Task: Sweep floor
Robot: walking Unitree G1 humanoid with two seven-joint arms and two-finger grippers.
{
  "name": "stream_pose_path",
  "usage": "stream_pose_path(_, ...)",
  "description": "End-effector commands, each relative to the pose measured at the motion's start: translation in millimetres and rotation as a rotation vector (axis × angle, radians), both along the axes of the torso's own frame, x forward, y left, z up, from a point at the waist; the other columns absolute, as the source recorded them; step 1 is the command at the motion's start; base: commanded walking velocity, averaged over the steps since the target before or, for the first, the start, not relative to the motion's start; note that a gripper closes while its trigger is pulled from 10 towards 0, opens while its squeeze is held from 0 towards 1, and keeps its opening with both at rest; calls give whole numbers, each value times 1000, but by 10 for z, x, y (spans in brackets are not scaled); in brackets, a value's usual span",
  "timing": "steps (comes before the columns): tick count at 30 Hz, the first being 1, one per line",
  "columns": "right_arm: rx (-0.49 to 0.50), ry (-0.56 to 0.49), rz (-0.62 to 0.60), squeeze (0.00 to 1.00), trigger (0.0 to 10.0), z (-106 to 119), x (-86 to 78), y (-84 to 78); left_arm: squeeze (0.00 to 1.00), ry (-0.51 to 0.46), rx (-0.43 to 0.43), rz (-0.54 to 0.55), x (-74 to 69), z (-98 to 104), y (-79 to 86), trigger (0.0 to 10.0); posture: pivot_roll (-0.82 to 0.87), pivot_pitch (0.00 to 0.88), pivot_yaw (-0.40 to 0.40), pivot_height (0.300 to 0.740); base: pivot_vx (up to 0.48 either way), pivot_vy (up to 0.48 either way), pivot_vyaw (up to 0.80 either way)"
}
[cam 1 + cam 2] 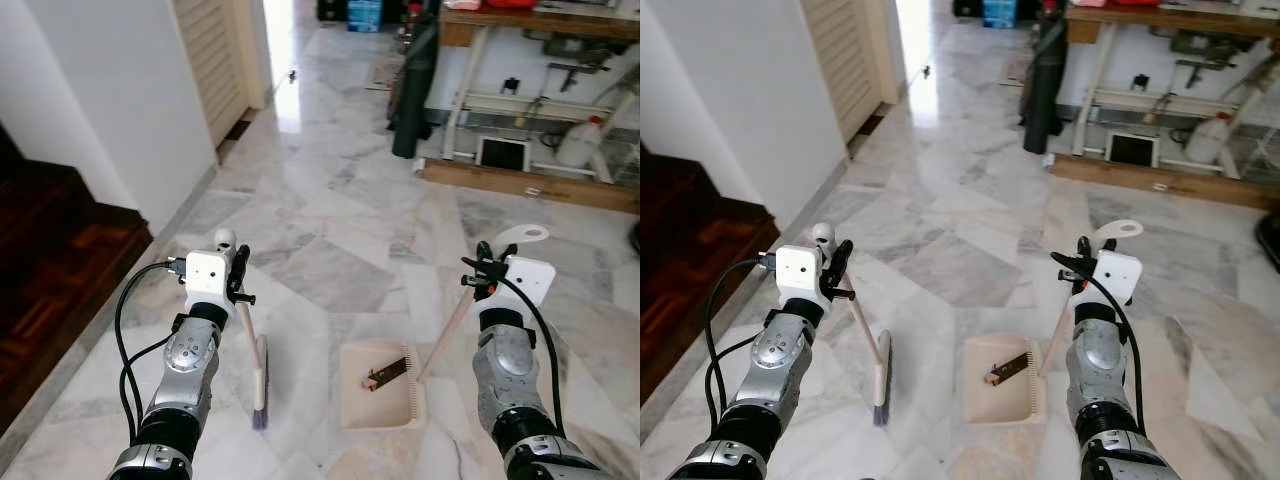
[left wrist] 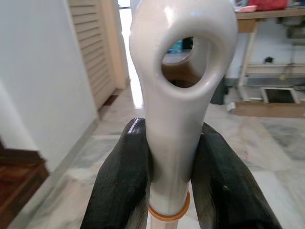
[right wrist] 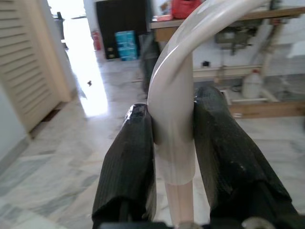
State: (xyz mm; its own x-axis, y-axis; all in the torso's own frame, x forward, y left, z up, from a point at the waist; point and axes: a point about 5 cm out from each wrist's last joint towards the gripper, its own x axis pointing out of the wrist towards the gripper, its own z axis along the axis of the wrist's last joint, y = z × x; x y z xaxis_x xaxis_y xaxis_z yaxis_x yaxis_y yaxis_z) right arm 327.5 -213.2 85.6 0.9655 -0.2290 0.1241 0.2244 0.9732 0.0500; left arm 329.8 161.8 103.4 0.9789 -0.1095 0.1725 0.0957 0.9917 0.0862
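Note:
My left gripper is shut on the cream handle of a small broom, whose purple-tipped bristles rest on the marble floor. In the left wrist view both black fingers clamp the broom handle just below its hanging hole. My right gripper is shut on the dustpan handle, which slopes down to the beige dustpan lying flat on the floor between my arms. A brown stick-like piece of debris lies inside the pan. The right wrist view has the fingers pressed on the pale dustpan handle.
A white wall and louvred door stand on the left, with dark wooden steps beside them. A workbench with a dark bag, a white jug and a wooden plank lines the far right. Marble floor stretches ahead toward a bright doorway.

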Motion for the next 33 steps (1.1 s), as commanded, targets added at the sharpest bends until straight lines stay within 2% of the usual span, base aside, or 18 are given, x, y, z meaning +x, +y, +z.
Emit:
stream_pose_path(1, -5, -75, 1, 0, 10000, 143, 44, 32, 0, -28, -11, 18, 36, 78, 37, 10000, 5, 0, 30, 740, 0, 0, 800)
stream_pose_path(33, 16, -66, -12, 0, 10000, 41, -41, 76, 0, -3, 3, -10, -24, -3, -9, 10000, 9, 0, 59, 740, 0, 0, 800)
